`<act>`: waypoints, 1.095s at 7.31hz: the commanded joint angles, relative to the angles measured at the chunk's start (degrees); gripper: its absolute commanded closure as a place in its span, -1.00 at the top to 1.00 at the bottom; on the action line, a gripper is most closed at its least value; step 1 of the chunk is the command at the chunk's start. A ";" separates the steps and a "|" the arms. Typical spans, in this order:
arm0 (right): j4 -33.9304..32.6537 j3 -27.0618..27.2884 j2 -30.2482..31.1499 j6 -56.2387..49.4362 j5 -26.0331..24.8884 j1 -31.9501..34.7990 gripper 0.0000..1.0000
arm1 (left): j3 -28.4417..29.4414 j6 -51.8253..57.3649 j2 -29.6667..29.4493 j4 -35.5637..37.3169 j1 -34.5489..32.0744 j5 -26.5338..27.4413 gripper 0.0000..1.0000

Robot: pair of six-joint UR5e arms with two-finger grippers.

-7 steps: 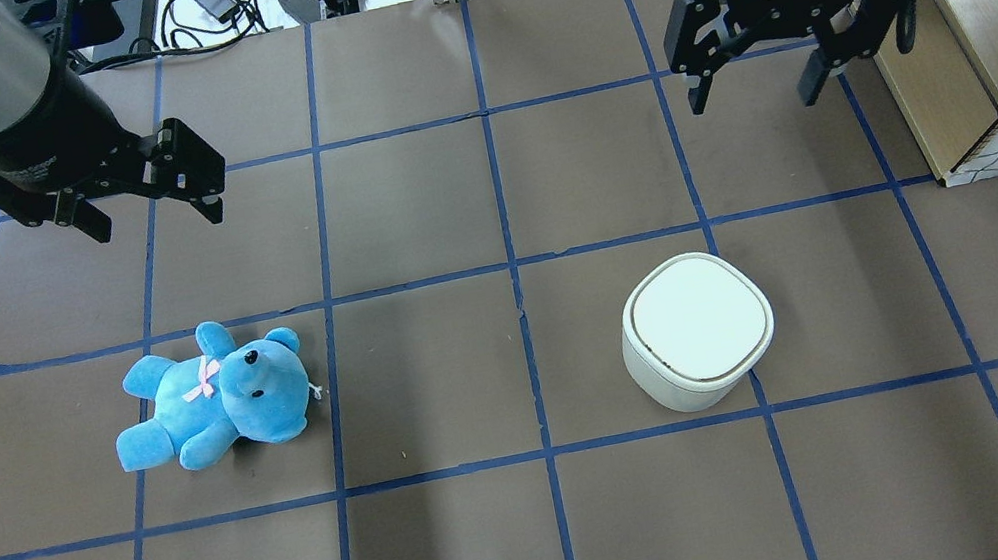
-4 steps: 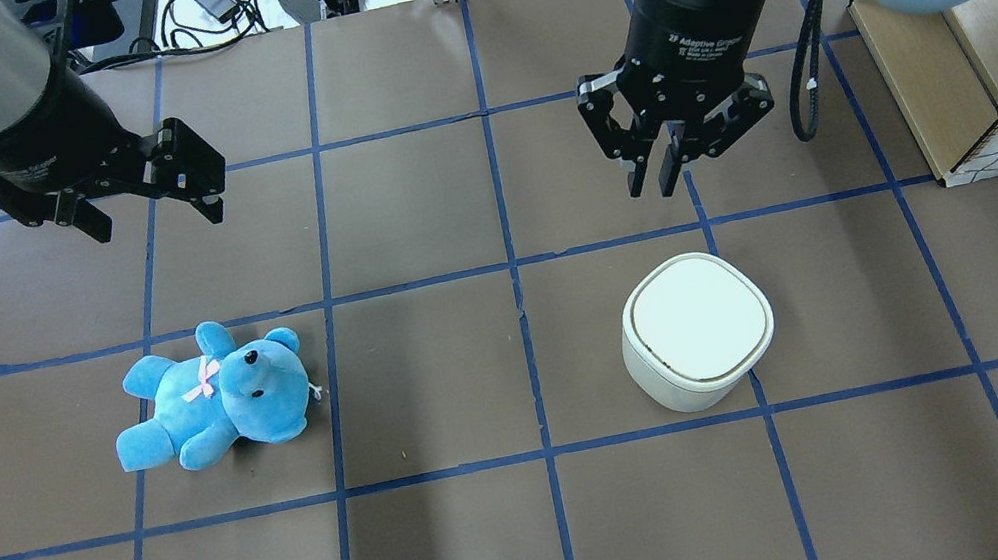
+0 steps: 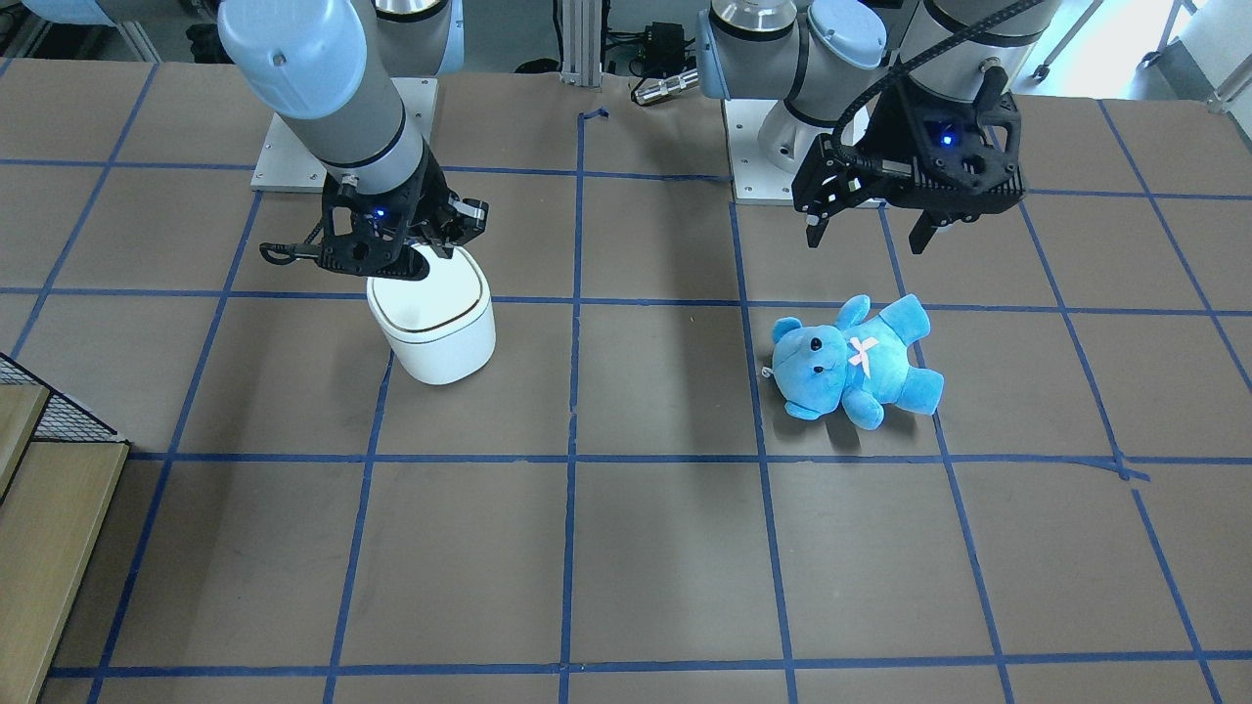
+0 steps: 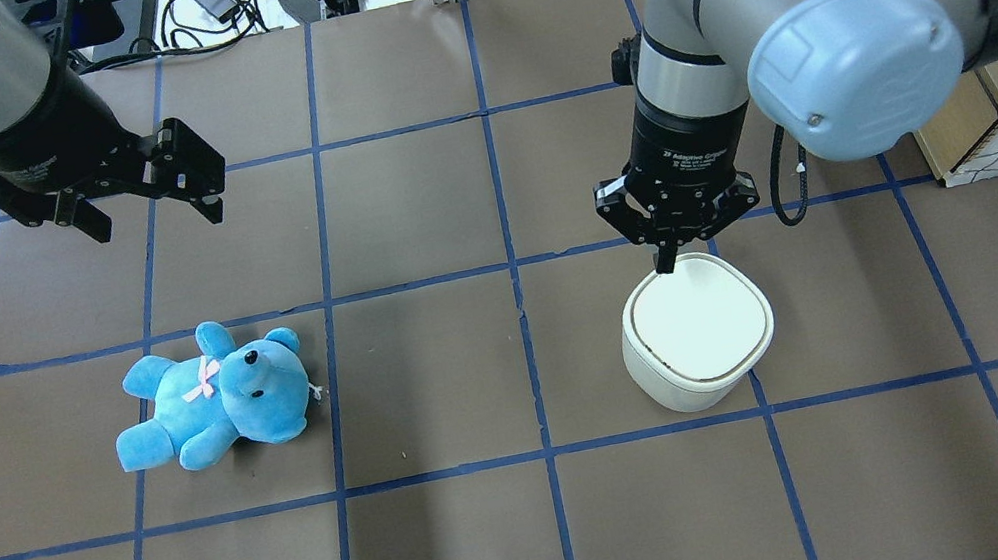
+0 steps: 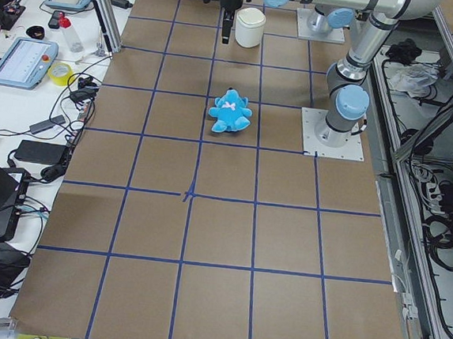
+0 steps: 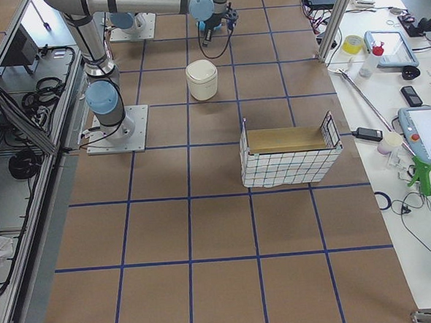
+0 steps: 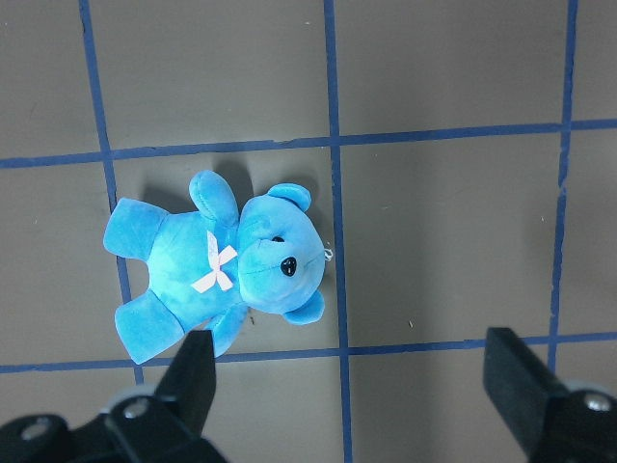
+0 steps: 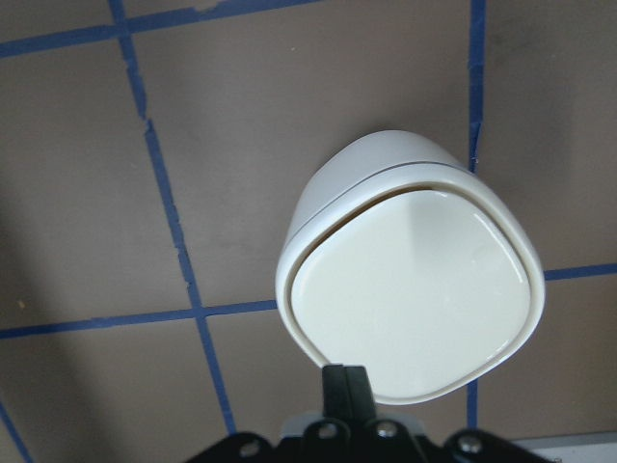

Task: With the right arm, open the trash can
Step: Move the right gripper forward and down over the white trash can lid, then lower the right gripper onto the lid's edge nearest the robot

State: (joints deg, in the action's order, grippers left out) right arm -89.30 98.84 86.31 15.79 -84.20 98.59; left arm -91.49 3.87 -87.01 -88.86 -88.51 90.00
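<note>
Black against white: the right jaws are pressed together and empty, their two fingers [image 8: 344, 384] meeting in one narrow tip at the rim of the trash can [image 4: 691, 385] lid [image 8: 415, 289]. Whether that tip touches the plastic I cannot tell. The overhead view puts it at the lid's edge toward the operators' side, while the front-facing view puts it over the corner toward the robot, so neither settles it. The wrist camera adds what the others lack: the thin dark seam runs round the lid wherever it shows, and the lid lies flat and closed. Above the tip the right arm [image 4: 680, 16] stands nearly vertical.

The can is upright in the desk's right half, about midway between the robot's edge and the operators' edge. The left jaws are spread wide with nothing between them, held above the desk's left half. Their own camera looks down on a blue teddy [image 7: 227, 260] lying face up — well apart from the can. Only the right side view shows the whole of the wire-sided box [image 6: 288, 157] near the operators' edge.
</note>
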 commanded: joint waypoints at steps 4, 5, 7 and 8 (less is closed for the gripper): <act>-2.37 7.06 0.00 -2.34 -3.87 -6.21 -1.00 | 0.00 0.00 0.00 0.00 0.00 0.00 1.00; -2.37 8.20 0.17 -2.69 -3.17 -6.04 -1.00 | 0.00 0.00 0.00 0.00 0.00 -0.08 1.00; -2.37 8.65 0.26 -3.74 -1.93 -5.95 -1.00 | 0.00 0.00 0.00 0.00 0.00 0.00 1.00; -2.28 8.74 0.00 -4.09 -1.93 -5.86 -1.00 | 0.00 0.00 0.00 0.00 0.00 0.00 1.00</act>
State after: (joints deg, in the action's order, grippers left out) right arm -91.65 107.36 86.47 12.21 -86.34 92.64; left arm -91.49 3.87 -87.01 -88.86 -88.51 89.99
